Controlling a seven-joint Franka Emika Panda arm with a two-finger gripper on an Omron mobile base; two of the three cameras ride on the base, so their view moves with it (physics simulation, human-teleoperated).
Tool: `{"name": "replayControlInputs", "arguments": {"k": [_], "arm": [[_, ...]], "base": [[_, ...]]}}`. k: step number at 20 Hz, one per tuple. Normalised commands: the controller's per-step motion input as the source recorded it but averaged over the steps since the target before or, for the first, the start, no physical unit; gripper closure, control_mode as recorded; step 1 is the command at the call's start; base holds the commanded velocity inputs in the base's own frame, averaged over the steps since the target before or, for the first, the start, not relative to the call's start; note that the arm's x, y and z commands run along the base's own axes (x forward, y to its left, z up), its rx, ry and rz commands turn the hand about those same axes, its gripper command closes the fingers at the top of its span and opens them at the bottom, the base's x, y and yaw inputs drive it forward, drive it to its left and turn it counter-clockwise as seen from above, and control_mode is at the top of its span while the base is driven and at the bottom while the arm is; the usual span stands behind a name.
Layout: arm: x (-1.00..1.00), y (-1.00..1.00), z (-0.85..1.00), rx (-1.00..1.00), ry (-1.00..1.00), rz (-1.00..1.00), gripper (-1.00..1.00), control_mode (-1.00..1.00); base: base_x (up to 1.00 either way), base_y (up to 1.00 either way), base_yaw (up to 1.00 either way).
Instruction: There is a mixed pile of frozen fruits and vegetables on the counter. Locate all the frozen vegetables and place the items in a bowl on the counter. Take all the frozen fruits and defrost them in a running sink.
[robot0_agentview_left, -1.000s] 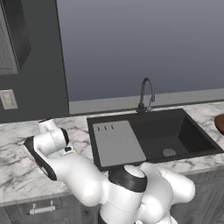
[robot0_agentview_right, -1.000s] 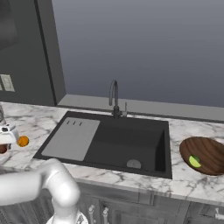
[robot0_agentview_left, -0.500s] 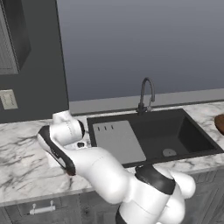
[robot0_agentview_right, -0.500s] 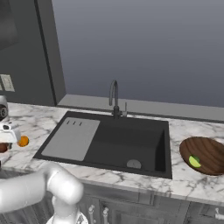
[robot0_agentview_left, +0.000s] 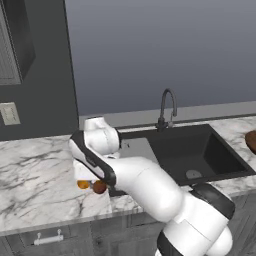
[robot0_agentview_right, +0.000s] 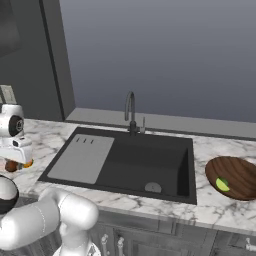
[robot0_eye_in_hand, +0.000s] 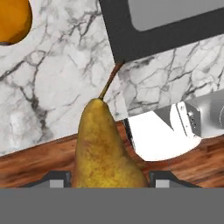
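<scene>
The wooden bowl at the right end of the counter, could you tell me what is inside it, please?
Inside the bowl lies one small yellow-green item, near its left side in the right base view. The rest of the visible interior is bare. The bowl's near wall hides part of its floor.

Left base view: behind arm, left side, looking forward-down over counter. Right base view: behind, right side, same facing. Both share sink and tap. Hand view: very near, pointing down along gripper at pear, marble beneath.
</scene>
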Motion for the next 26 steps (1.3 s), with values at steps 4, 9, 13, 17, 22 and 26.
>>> {"name": "replayControlInputs", "arguments": {"k": [4,9,13,17,22,26], "arm": [[0.0,-0.55,0.41,-0.11,0.0,-0.23,1.0,-1.0],[0.0,-0.59,0.43,-0.12,0.0,-0.22,1.0,-1.0],[0.0,-0.72,0.14,-0.04,0.0,-0.2,1.0,-1.0],[0.0,-0.89,0.0,0.0,0.0,-0.15,1.0,-1.0],[-0.05,-0.77,0.01,0.02,0.0,-0.06,1.0,-1.0],[0.05,-0.78,0.03,0.0,-0.01,0.01,1.0,-1.0]], "base": [[0.0,0.0,0.0],[0.0,0.0,0.0],[0.0,0.0,0.0],[0.0,0.0,0.0],[0.0,0.0,0.0],[0.0,0.0,0.0]]}}
